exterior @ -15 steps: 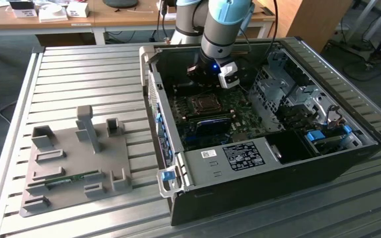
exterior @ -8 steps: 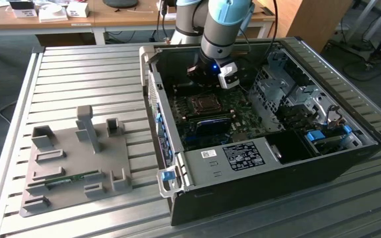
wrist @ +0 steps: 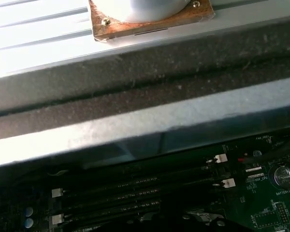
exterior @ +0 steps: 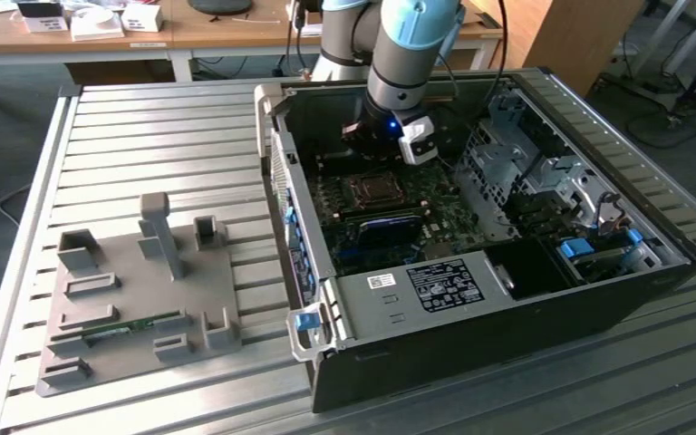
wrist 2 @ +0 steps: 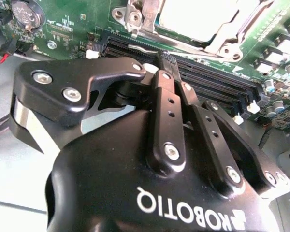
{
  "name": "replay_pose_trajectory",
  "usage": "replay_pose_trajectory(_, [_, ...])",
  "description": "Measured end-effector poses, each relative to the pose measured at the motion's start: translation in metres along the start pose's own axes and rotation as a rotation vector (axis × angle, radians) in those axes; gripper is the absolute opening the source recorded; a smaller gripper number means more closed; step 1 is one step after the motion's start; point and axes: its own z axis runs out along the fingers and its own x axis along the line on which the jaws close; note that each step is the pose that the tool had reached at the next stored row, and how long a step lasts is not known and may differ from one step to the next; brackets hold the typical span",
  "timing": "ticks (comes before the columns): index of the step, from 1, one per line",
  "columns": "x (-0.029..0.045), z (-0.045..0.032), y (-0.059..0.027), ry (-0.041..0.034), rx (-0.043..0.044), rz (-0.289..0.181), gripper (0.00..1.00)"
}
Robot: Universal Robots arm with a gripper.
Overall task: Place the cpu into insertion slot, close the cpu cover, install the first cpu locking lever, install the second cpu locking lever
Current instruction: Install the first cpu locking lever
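Note:
The cpu (wrist 2: 198, 14) lies in the insertion slot (exterior: 372, 188) on the green board, its pale metal top showing through the window of the cpu cover (wrist 2: 221, 39), which lies flat over it. In the second wrist view my gripper (wrist 2: 165, 59) hovers over the long black memory slots (wrist 2: 217, 84) just beside the socket, its two black fingers (wrist 2: 170, 104) pressed together with nothing seen between them. From the exterior view, the gripper (exterior: 379, 147) hangs inside the open computer case (exterior: 638, 299), just behind the socket. A bent metal piece (wrist 2: 135, 14) sits at the cover's corner.
A grey fixture plate (exterior: 130, 299) with a green memory stick (exterior: 119, 328) lies on the slatted table at the exterior view's left. Case walls, a drive cage (exterior: 529, 172) and a labelled metal shroud (exterior: 445, 283) surround the board. A coin battery (wrist: 285, 176) sits near the slots.

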Motion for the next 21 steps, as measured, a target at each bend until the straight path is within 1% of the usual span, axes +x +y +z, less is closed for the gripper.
replay_pose_trajectory(6, [-0.0013, -0.0003, -0.0061, 0.0000, 0.0001, 0.000, 0.11])
replay_pose_trajectory(14, [-0.0016, -0.0003, -0.0071, 0.0000, 0.0001, 0.000, 0.11])
replay_pose_trajectory(17, [-0.0016, -0.0032, -0.0062, -0.0001, -0.0001, 0.000, 0.11])
replay_pose_trajectory(21, [-0.0017, -0.0096, -0.0044, -0.0001, -0.0001, 0.000, 0.11])
